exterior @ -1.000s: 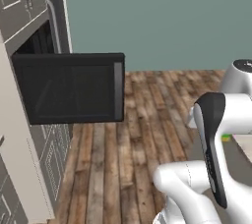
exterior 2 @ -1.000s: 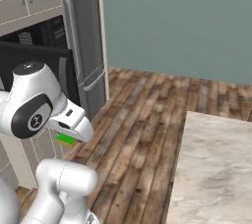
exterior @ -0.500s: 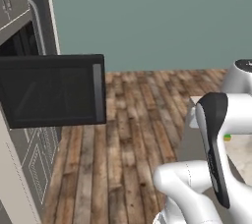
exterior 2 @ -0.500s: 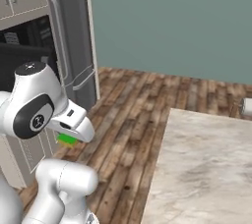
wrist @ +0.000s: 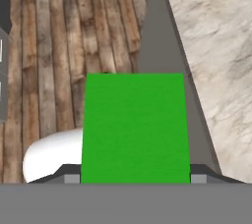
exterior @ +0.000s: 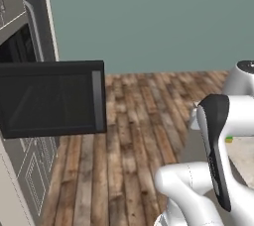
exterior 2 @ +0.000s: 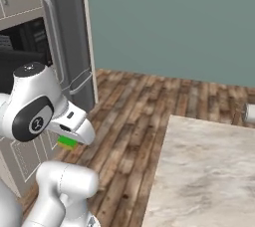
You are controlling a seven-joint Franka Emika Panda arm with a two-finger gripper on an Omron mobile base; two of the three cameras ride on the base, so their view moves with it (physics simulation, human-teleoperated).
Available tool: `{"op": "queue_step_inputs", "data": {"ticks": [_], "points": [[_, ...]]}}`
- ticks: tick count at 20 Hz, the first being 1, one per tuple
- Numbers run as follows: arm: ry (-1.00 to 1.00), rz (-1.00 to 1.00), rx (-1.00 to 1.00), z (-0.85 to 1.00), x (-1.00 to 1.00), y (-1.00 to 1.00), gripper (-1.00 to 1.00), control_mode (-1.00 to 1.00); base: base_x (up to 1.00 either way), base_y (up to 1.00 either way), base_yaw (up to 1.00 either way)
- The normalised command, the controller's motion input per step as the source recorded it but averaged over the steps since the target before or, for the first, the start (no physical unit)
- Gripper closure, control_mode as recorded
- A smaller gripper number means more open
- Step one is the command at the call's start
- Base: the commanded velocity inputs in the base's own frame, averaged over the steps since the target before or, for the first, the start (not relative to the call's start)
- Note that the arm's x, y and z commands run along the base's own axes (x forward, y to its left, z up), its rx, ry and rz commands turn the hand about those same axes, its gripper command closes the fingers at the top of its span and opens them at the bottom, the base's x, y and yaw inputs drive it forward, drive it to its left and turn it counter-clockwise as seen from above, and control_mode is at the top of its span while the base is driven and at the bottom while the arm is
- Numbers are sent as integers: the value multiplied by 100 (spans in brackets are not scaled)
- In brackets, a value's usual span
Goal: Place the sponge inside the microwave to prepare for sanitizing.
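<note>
The sponge (wrist: 135,127) has a bright green top and sits between my gripper's (wrist: 135,176) two fingertips, so the gripper is shut on it. In the right base view the sponge (exterior 2: 67,142) peeks out green and yellow under my white hand, above the wooden floor. A sliver of the sponge (exterior: 228,140) also shows behind my forearm in the left base view. The microwave (exterior: 17,46) is a dark cavity in the cabinet wall at the left. Its black glass door (exterior: 52,98) is swung open and sticks out into the room. The microwave (exterior 2: 22,39) lies to my arm's left, apart from the hand.
A grey fridge (exterior 2: 67,47) with a long handle stands right of the microwave. A marble counter (exterior 2: 204,171) fills the lower right, with a small pale object (exterior 2: 250,113) at its far edge. Wooden floor (exterior: 134,136) lies between counter and cabinets.
Both base views have shifted, so the base has moved: the microwave and fridge sit further left and more counter shows. The sponge stays held as before.
</note>
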Motion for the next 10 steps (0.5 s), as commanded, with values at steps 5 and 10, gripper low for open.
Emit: {"op": "queue_step_inputs", "data": {"ticks": [5, 10], "points": [[0, 0, 0, 0, 0, 0, 100, 100, 70, -12, 0], [0, 0, 0, 0, 0, 0, 100, 100, 91, -31, 0]]}}
